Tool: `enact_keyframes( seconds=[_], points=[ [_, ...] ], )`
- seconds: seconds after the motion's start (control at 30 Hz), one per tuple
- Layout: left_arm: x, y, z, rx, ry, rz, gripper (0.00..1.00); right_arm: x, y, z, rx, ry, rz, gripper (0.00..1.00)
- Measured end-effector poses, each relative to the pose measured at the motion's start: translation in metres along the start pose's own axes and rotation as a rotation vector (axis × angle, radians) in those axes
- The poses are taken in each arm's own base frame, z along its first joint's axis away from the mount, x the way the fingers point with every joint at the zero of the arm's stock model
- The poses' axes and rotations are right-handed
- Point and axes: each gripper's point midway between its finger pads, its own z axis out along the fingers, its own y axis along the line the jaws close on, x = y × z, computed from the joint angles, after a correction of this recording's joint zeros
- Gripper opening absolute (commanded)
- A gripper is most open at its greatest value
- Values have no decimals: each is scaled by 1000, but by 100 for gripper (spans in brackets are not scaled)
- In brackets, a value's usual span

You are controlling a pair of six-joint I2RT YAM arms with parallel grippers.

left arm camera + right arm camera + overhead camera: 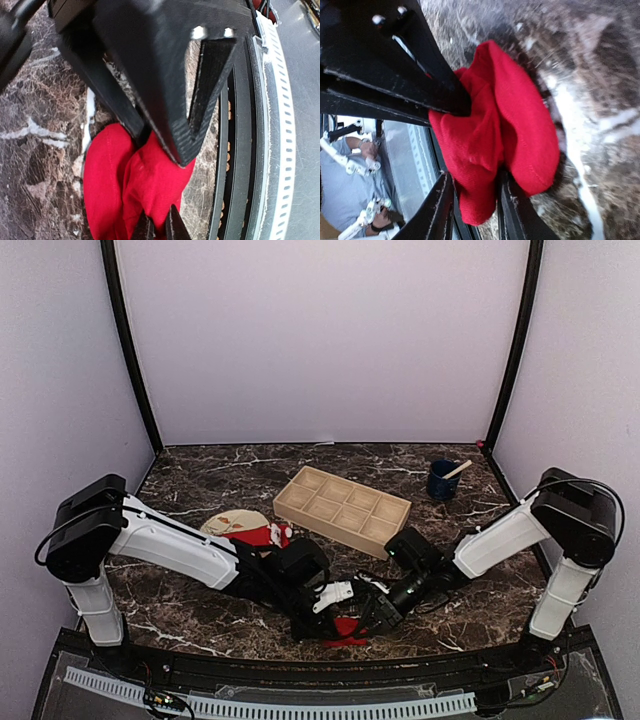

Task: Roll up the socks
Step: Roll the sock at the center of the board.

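From above, we see both arms reach in to the middle of the near edge of the table. A red sock lies bunched there between the left gripper and the right gripper. The black links hide the fingers, so we cannot tell their state from this view. A second sock, red with white marks, lies on a plate to the left of a tray of compartments. A blue cup with a stick in it stands near the far right corner.

In the left wrist view, the right gripper has its fingers apart, at the top fold of the sock. The sock sits on the table just beside the rail. The left gripper pokes up from the bottom edge, its two tips a little apart with red cloth between them.

In the right wrist view, the left gripper comes in from the upper left and its tips sink into a fold of the sock. It clamps the cloth. The right gripper rises from the bottom with a lobe of sock loose between its fingers
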Motion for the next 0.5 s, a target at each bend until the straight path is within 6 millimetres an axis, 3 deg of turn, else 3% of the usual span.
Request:
enact_keyframes(
  seconds=[0.5],
  points=[
    [2,2,-3,90,-1,-111,0,-3,-17,-25,94,-148,17,33]
  ],
)
